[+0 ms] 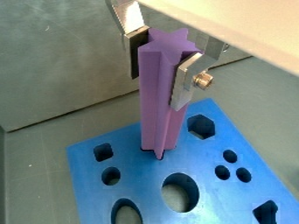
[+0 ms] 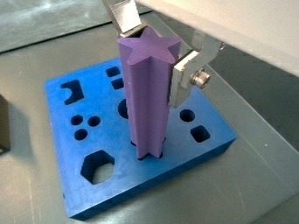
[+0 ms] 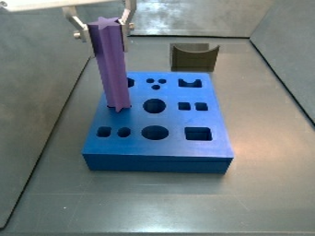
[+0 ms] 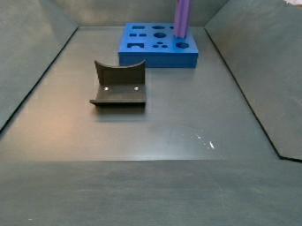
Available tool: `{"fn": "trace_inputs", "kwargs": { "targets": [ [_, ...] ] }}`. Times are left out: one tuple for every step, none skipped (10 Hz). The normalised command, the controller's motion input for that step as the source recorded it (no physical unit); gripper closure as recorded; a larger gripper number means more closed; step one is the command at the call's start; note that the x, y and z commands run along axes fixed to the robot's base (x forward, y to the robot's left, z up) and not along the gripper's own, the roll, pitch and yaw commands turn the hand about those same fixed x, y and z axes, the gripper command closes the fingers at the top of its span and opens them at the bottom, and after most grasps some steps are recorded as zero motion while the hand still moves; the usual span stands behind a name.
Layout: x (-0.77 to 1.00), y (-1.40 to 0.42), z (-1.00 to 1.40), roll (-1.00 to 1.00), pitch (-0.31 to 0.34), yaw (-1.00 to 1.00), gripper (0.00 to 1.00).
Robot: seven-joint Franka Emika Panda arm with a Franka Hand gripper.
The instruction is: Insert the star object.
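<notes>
On the grey desk (image 4: 165, 132), nearest in a side view, the dark brown notched block (image 4: 119, 85) stands well apart from the blue block (image 4: 158, 44), which lies beyond it. The blue block is a flat slab cut with differently shaped holes. Over the blue block, the star object (image 3: 112, 66) stands upright, its lower end meeting the block's top face at a hole near one edge; in both wrist views its foot sits at that opening, and how deep it has entered cannot be told. Above the blue block, the gripper (image 1: 159, 58) clamps the peg's upper part, and the jaws are closed on its ridged sides, the silver fingers (image 2: 186, 78) pressed flat against it.
</notes>
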Motion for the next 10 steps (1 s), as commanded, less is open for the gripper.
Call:
{"fn": "trace_inputs", "kwargs": {
  "targets": [
    [0.04,0.17,-0.67,-0.25,0.060,0.01,1.00],
    [0.00,0.19,-0.70,-0.23,0.057,0.00,1.00],
    [-0.13,0.05,-0.52,-0.09,0.057,0.00,1.00],
    [-0.12,0.00,-0.04,0.00,0.000,0.09,1.00],
    [0.00,-0.06,-0.06,0.01,0.000,0.01,1.00],
    [0.06,-0.15,-0.21,0.00,0.004,0.08,1.00],
    [0.12,-0.23,-0.19,0.01,0.026,0.07,1.00],
    [0.18,-0.13,-0.22,0.00,0.039,0.00,1.00],
    [0.25,-0.12,-0.30,0.00,0.039,0.01,1.00],
    [0.24,0.00,-0.35,0.00,0.059,0.00,1.00]
  ]
}}
